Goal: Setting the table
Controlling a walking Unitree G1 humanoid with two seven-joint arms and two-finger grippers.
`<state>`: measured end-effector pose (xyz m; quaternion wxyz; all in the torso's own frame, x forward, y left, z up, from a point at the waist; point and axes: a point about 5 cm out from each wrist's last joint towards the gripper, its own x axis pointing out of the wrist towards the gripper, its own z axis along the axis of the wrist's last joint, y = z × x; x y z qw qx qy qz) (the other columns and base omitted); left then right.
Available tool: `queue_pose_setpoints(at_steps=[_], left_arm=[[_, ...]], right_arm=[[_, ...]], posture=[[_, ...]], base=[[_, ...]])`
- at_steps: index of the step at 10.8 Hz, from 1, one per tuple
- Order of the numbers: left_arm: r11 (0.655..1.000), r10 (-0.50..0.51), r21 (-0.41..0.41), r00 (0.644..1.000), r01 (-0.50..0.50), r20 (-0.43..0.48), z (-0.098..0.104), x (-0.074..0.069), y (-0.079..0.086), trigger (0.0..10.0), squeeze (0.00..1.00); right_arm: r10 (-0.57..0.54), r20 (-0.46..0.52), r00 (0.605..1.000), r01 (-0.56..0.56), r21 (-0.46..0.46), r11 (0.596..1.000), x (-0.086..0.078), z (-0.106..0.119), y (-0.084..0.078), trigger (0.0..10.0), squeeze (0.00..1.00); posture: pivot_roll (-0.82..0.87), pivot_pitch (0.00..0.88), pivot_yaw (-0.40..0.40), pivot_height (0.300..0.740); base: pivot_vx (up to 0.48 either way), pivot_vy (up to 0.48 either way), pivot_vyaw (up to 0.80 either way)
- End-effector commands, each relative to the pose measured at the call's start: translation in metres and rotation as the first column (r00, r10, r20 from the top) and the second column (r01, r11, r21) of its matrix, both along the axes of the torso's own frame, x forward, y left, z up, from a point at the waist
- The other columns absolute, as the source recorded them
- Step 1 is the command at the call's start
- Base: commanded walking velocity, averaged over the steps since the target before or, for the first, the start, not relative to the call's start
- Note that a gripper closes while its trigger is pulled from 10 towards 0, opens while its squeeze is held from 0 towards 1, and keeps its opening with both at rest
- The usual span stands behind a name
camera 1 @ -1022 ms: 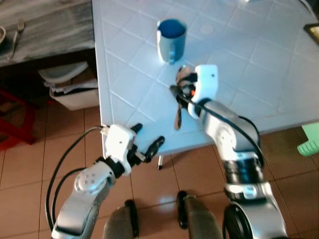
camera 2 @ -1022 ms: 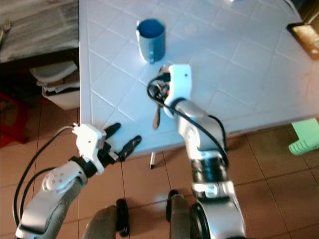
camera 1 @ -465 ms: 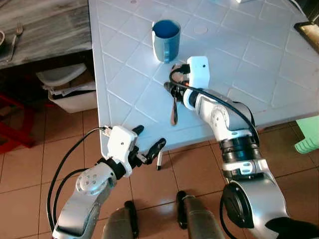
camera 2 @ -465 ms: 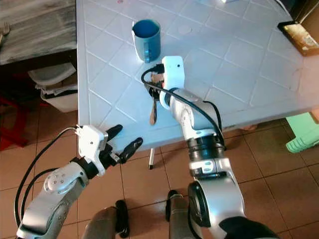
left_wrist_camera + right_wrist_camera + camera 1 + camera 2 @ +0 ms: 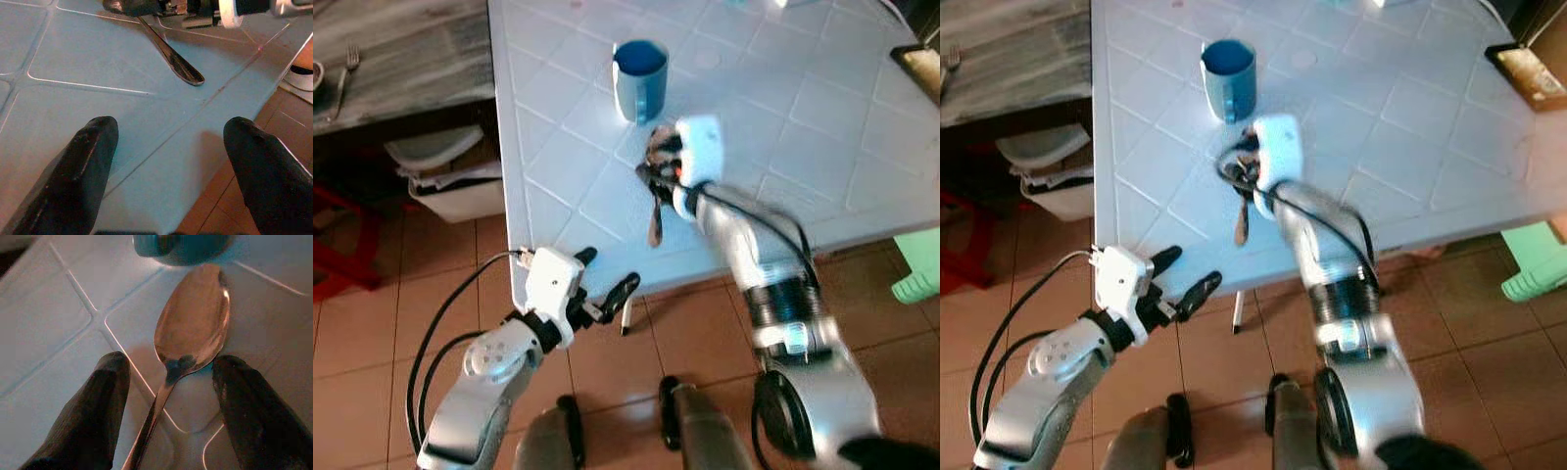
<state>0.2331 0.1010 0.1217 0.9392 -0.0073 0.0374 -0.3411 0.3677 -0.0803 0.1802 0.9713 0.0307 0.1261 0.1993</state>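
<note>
A metal spoon (image 5: 193,318) lies flat on the white tiled table (image 5: 803,127), its bowl toward a blue cup (image 5: 640,78) and its handle (image 5: 654,227) pointing at the table's near edge. My right gripper (image 5: 168,396) hovers low over the spoon's neck, open, with one black finger on each side and neither touching it. In the head views that gripper (image 5: 656,178) sits just in front of the cup. My left gripper (image 5: 607,271) is open with nothing in it, held just above the table's near edge.
A grey wooden table with a fork (image 5: 348,64) stands at the left, with white bins (image 5: 450,176) beneath it. A red frame (image 5: 342,245) is at the far left and a green stool (image 5: 920,274) at the right. A table leg (image 5: 626,318) stands near my left gripper.
The camera shifted slightly a second ago. My right arm is blurred now, moving a little above the spoon. The spoon, the cup and my left arm stay where they were.
</note>
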Motion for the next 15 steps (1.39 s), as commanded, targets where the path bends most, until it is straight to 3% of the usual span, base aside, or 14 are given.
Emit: queue_pose_setpoints(at_steps=[1,2,4,6,7,8,9,10,12,13,14,15], left_arm=[[1.0,0.001,0.02,0.999,-0.001,-0.033,-0.007,-0.003,0.0,10.0,0.0],[1.0,0.003,0.019,0.999,-0.003,-0.033,-0.007,-0.003,0.0,10.0,0.0],[1.0,0.004,0.019,0.999,-0.004,-0.033,-0.007,-0.003,0.0,10.0,0.0],[1.0,0.003,0.019,0.999,-0.002,-0.033,-0.007,-0.003,0.0,10.0,0.0],[1.0,0.002,0.019,0.999,-0.002,-0.033,-0.007,-0.003,0.0,10.0,0.0],[1.0,0.004,0.021,0.999,-0.003,-0.033,-0.007,-0.003,0.0,10.0,0.0],[1.0,0.007,0.023,0.999,-0.006,-0.033,-0.007,-0.002,0.0,10.0,0.0],[1.0,0.009,0.023,0.999,-0.008,-0.033,-0.007,-0.002,0.0,10.0,0.0],[1.0,0.011,0.024,0.999,-0.011,-0.035,-0.007,-0.002,0.0,10.0,0.0],[1.0,0.01,0.025,0.999,-0.009,-0.035,-0.007,-0.002,0.0,10.0,0.0],[1.0,0.008,0.026,0.999,-0.008,-0.036,-0.007,-0.002,0.0,10.0,0.0],[1.0,0.008,0.027,0.999,-0.007,-0.036,-0.007,-0.002,0.0,10.0,0.0]], right_arm=[[-0.003,-0.197,0.98,0.0,-0.017,1.0,-0.011,-0.047,0.001,10.0,0.0],[-0.011,-0.241,0.971,0.024,0.051,0.998,-0.014,-0.052,0.001,10.0,0.0],[0.022,-0.311,0.95,0.068,0.277,0.958,-0.019,-0.058,0.008,10.0,0.0],[0.037,-0.307,0.951,0.07,0.33,0.942,-0.02,-0.057,0.008,10.0,0.0],[0.018,-0.295,0.955,0.063,0.265,0.962,-0.019,-0.058,0.005,10.0,0.0],[-0.018,-0.251,0.968,0.042,0.091,0.995,-0.017,-0.062,0.0,10.0,0.0],[-0.058,-0.199,0.978,0.033,-0.127,0.991,-0.017,-0.069,-0.008,10.0,0.0],[-0.066,-0.161,0.985,0.025,-0.243,0.97,-0.017,-0.073,-0.011,10.0,0.0],[-0.093,-0.196,0.976,0.037,-0.273,0.961,-0.02,-0.082,-0.015,10.0,0.0],[-0.094,-0.216,0.972,0.044,-0.225,0.973,-0.021,-0.083,-0.015,3.5,0.0],[-0.097,-0.229,0.969,0.052,-0.194,0.98,-0.021,-0.083,-0.015,0.0,0.0],[-0.101,-0.235,0.967,0.056,-0.19,0.98,-0.02,-0.083,-0.015,0.0,0.0]], posture=[[-0.01,0.293,0.069,0.74],[0.0,0.293,0.07,0.74],[0.0,0.293,0.07,0.74],[0.0,0.293,0.072,0.74],[0.0,0.294,0.071,0.74],[0.0,0.294,0.071,0.74],[0.0,0.294,0.07,0.74],[0.0,0.294,0.069,0.74],[0.0,0.294,0.07,0.74],[0.0,0.294,0.07,0.74],[0.0,0.294,0.071,0.74],[0.0,0.294,0.071,0.74]], base=[[0.0,0.0,0.0],[0.0,0.0,0.0],[0.0,0.0,0.0],[0.0,0.0,0.0],[0.0,0.0,0.0],[0.0,0.0,0.0],[0.0,0.0,0.0],[0.0,0.0,0.0],[0.0,0.0,0.0],[0.0,0.0,0.0],[0.0,0.0,0.0],[0.0,0.0,0.0]])
